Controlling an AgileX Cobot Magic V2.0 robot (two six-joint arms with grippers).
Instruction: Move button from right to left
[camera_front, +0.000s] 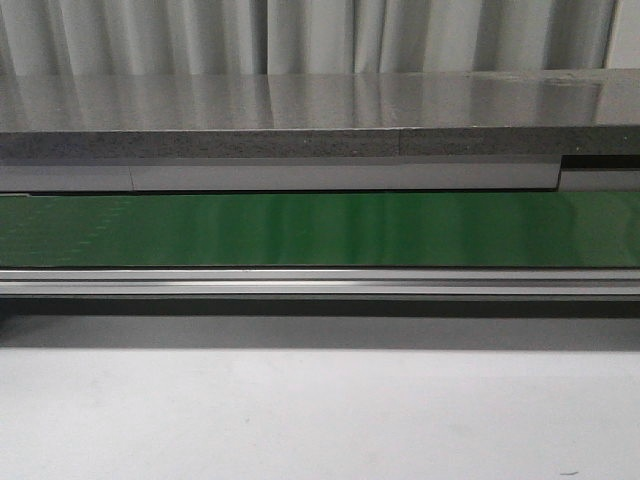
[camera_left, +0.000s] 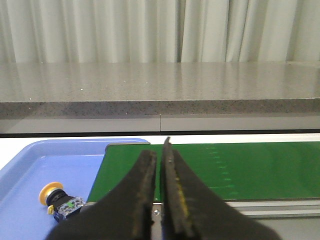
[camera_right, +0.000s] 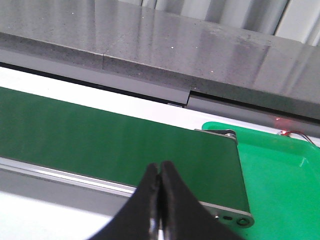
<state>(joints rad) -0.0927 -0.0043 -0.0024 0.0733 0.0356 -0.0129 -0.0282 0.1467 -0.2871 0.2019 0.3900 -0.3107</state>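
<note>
The button (camera_left: 56, 201) lies on its side in the blue tray (camera_left: 30, 160) at the belt's (camera_left: 240, 167) left end, so the move looks done. Both the left gripper (camera_left: 159, 200) and right gripper (camera_right: 159, 210) are closed, holding nothing. The green tray (camera_right: 280, 170) seems empty, though only partly seen.

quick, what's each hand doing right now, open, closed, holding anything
Left hand: closed, holding nothing; the button lies in the blue tray.
Right hand: closed, holding nothing, over the green belt.
</note>
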